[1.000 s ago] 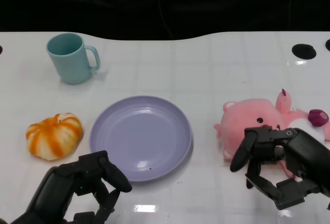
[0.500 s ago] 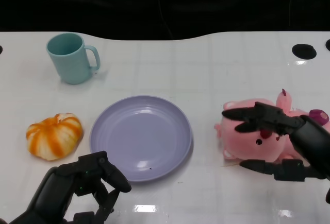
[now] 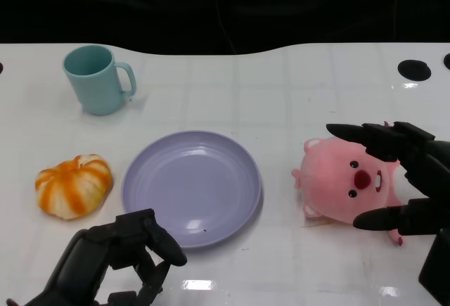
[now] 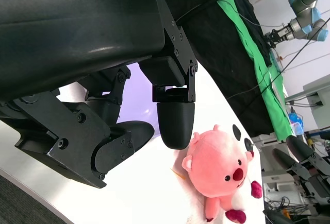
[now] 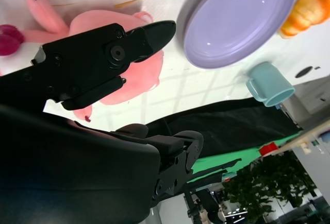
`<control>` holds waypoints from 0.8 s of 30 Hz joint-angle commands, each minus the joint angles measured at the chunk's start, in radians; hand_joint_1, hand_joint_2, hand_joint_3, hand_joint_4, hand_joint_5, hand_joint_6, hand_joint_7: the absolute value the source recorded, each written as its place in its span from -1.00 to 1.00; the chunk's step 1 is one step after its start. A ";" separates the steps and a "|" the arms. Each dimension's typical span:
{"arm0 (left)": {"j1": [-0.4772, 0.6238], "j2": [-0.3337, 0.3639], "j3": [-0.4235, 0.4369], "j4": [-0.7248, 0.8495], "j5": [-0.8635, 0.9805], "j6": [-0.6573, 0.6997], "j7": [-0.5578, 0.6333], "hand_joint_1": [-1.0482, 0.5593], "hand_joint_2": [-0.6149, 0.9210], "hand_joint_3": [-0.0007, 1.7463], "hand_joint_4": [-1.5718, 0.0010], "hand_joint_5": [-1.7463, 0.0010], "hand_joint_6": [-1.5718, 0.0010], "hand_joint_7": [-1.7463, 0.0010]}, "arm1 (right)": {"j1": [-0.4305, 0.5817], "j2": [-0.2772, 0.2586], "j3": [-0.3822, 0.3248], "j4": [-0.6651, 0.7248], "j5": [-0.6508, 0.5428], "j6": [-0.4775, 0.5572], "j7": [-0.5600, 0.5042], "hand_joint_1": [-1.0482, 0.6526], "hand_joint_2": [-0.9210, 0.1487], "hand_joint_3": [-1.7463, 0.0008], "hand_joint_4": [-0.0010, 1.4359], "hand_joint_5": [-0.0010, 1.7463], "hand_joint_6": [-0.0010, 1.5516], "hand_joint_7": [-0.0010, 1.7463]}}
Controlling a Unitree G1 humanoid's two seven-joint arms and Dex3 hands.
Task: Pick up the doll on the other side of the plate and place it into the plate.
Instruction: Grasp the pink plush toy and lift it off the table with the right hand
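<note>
One pink doll (image 3: 348,182) below the spread fingers of the right hand (image 3: 411,179).

no readable text, labels or numbers anywhere

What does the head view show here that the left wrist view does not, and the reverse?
Only the head view shows the orange pumpkin, the teal mug and the whole purple plate. Only the left wrist view shows green cloth and a robot arm behind the table. Both show the pink doll, the left hand and the right hand's fingers.
</note>
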 commanded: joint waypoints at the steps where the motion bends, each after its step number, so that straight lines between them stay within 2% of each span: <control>1: 0.002 0.001 0.004 -0.009 0.012 0.001 0.014 0.21 0.48 0.27 -0.01 -0.71 -0.06 -0.30 | -0.035 -0.032 0.011 -0.027 -0.036 0.053 0.029 -0.31 -0.59 1.00 -1.00 -0.67 -0.83 -0.84; 6: 0.004 -0.007 0.002 -0.017 0.014 0.016 0.014 0.21 0.49 0.27 -0.01 -0.72 -0.07 -0.32 | -0.084 -0.036 0.050 0.015 -0.102 0.089 0.023 -0.31 -0.54 1.00 -1.00 -0.68 -0.79 -0.85; 12: 0.006 -0.012 0.001 -0.022 0.011 0.021 0.012 0.23 0.48 0.27 0.00 -0.72 -0.06 -0.32 | -0.158 -0.034 0.102 0.113 -0.183 0.118 0.018 -0.37 -0.59 0.99 -1.00 -0.70 -0.77 -0.89; 14: 0.006 -0.013 0.000 -0.021 0.012 0.019 0.012 0.23 0.48 0.28 0.00 -0.72 -0.06 -0.33 | -0.187 -0.032 0.121 0.151 -0.202 0.137 0.029 -0.38 -0.63 0.98 -1.00 -0.78 -0.79 -0.92; 18: 0.009 -0.011 0.001 -0.026 0.015 0.024 0.011 0.24 0.48 0.28 0.00 -0.73 -0.06 -0.33 | -0.253 -0.027 0.169 0.261 -0.240 0.156 0.024 -0.42 -0.69 0.98 -1.00 -0.84 -0.80 -0.95; 24: 0.014 -0.011 0.002 -0.028 0.015 0.021 0.011 0.24 0.49 0.27 0.01 -0.73 -0.05 -0.32 | -0.317 -0.005 0.229 0.421 -0.270 0.140 -0.037 -0.49 -0.73 0.99 -0.99 -0.82 -0.75 -0.96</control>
